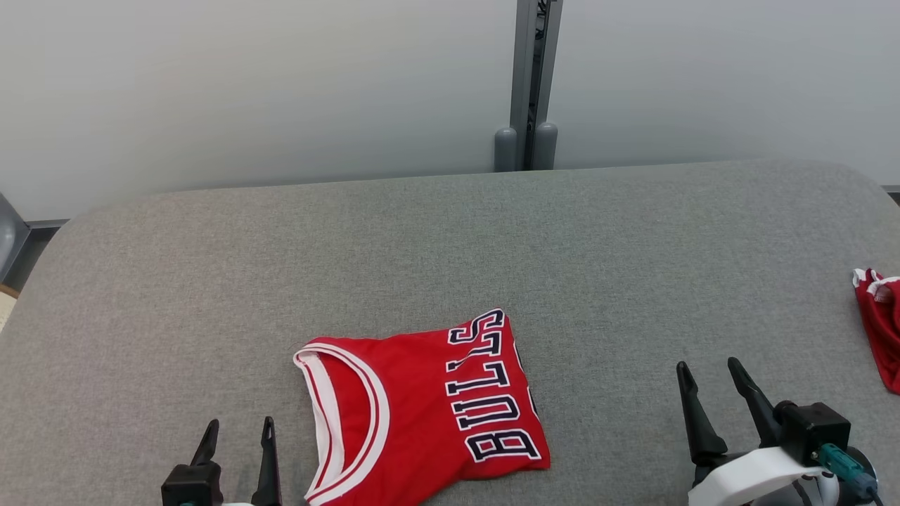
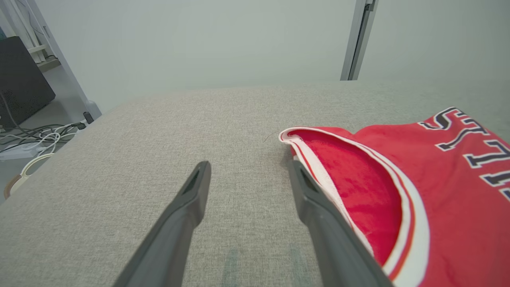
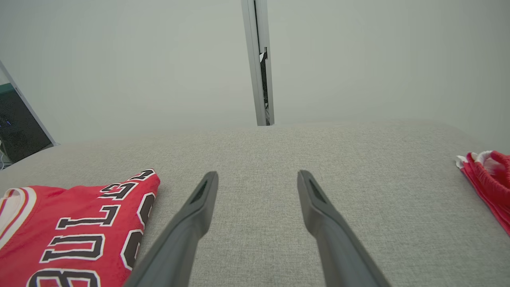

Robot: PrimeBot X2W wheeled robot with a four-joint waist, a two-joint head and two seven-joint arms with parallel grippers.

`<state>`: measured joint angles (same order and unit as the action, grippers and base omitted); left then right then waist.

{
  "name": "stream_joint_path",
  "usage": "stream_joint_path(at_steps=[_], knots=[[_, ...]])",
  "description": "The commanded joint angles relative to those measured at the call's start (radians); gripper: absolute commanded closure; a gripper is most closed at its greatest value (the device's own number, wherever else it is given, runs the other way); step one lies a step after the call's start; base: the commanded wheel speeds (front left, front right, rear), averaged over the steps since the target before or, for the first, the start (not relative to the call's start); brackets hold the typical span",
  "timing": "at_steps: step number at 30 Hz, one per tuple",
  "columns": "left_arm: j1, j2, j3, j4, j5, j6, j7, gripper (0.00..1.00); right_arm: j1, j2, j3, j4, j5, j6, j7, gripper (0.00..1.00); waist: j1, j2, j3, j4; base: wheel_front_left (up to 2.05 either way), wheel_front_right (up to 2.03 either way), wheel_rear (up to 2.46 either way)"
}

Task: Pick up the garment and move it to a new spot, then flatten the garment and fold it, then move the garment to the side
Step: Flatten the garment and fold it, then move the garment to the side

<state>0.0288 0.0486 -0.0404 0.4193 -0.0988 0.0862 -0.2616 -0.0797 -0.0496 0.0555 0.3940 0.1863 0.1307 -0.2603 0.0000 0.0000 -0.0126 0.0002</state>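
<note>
I see the garment (image 1: 422,407), a red sleeveless jersey with white-and-red trim and "BULLS" lettering, lying folded into a compact, roughly square shape on the grey padded table (image 1: 450,246), near the front edge and a little to my left of centre. Its collar opening faces my left side and the lettering runs along the side toward my right. My left gripper (image 1: 240,422) sits at the lower left of the head view, just beside the collar, with its two dark fingers spread and nothing between them. In the left wrist view the finger nearer the jersey runs right along the white collar trim, but I cannot tell whether it touches the cloth. My right gripper (image 1: 706,364) is at the lower right, well apart from the jersey, over bare table, its fingers likewise spread wide and empty. In the right wrist view the lettered edge of the jersey lies off to one side of the fingers, clear of them. A second red cloth (image 1: 882,323) with white trim lies crumpled at the far right edge of the table. Behind the table stands a pale wall with a grey upright post (image 1: 527,84), and the left wrist view catches some cables (image 2: 28,139) on the floor past the table's end.
</note>
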Motion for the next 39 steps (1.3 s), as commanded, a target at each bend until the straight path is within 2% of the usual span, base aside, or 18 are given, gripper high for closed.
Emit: stream_joint_path(at_steps=[1, 15, 21, 34, 39], knots=[[0.009, 0.004, 0.005, -0.007, 0.001, 0.002, -0.004, 0.00, 0.010, -0.004, 0.002, 0.000, 0.006, 0.000, -0.007, 0.00, 0.0000, 0.0000, -0.002, -0.001, 0.00, 0.00, 0.00], [0.012, 0.005, -0.004, -0.031, -0.012, 0.014, -0.004, 0.00, 0.005, -0.003, 0.024, 0.022, 0.010, 0.000, -0.007, 0.00, 0.0000, 0.0000, 0.008, 0.000, 0.00, 0.00, 0.00], [-0.005, 0.004, -0.023, -0.037, -0.025, 0.014, -0.004, 0.00, -0.039, -0.004, 0.100, 0.065, 0.030, 0.000, -0.007, 0.00, 0.0000, 0.0000, 0.048, 0.021, 0.00, 0.00, 0.00], [-0.081, 0.004, -0.091, -0.033, -0.048, 0.014, -0.004, 0.00, -0.200, -0.004, 0.303, 0.192, 0.138, 0.000, -0.006, 0.00, 0.0000, 0.0000, 0.171, 0.115, 0.00, 0.00, 0.00], [-0.097, 0.004, -0.108, -0.030, -0.060, 0.019, -0.004, 0.00, -0.249, -0.005, 0.346, 0.244, 0.177, 0.000, -0.007, 0.00, 0.0000, 0.0000, 0.194, 0.137, 0.00, 0.00, 0.00]])
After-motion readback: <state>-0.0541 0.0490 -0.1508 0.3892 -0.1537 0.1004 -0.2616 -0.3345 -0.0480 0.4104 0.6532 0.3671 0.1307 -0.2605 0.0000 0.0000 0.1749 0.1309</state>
